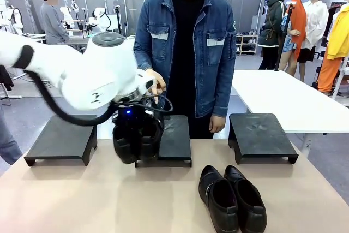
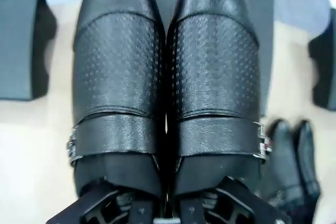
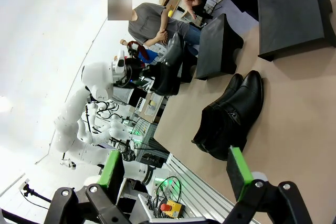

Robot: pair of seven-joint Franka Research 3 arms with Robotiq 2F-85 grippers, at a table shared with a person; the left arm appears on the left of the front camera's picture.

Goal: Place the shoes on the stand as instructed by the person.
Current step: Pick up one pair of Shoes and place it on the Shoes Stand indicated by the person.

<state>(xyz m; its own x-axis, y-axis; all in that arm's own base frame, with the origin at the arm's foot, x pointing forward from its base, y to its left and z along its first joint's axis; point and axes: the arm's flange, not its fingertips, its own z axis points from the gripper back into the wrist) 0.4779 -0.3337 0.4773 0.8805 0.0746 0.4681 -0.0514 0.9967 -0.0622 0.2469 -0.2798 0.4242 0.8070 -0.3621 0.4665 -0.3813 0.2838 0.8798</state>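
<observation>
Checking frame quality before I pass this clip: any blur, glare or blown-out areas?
Front view: sharp except for motion blur on the left gripper and its shoes, evenly lit. Left wrist view: held shoes very close, glare on toes, background soft. Right wrist view: tilted, upper left blown out white; other shoes clear.

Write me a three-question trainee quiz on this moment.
1. True or false: the right gripper holds a shoe.
2. How many black stands sit on the table? A two, B three, C four.
3. Fill in: the left gripper holds a pair of shoes at the ___ stand, while the other pair lies on the table.
Key: 1 false; 2 B; 3 middle.
</observation>
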